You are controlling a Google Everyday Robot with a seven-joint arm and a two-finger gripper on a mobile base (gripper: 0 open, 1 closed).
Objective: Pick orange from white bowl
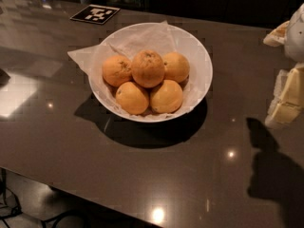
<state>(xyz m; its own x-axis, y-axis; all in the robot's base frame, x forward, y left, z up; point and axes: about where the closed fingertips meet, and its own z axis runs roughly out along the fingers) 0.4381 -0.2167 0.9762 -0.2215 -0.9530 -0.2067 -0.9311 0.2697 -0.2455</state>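
Observation:
The white bowl [202,61] stands on the grey-brown table, lined with crumpled white paper [137,39]. Several round fruits lie in it. The orange [147,68] sits on top in the middle, larger and deeper brownish-orange, with a dark speckled patch at its far end. Paler yellow-orange fruits surround it. My gripper [287,96] shows as cream and white parts at the right edge of the camera view, well to the right of the bowl and apart from it, partly cut off by the frame.
A black-and-white marker tag [95,14] lies flat on the table behind the bowl at the left. The table's front edge [71,186] runs diagonally across the lower left, with floor below. The arm's shadow [270,175] falls at the lower right.

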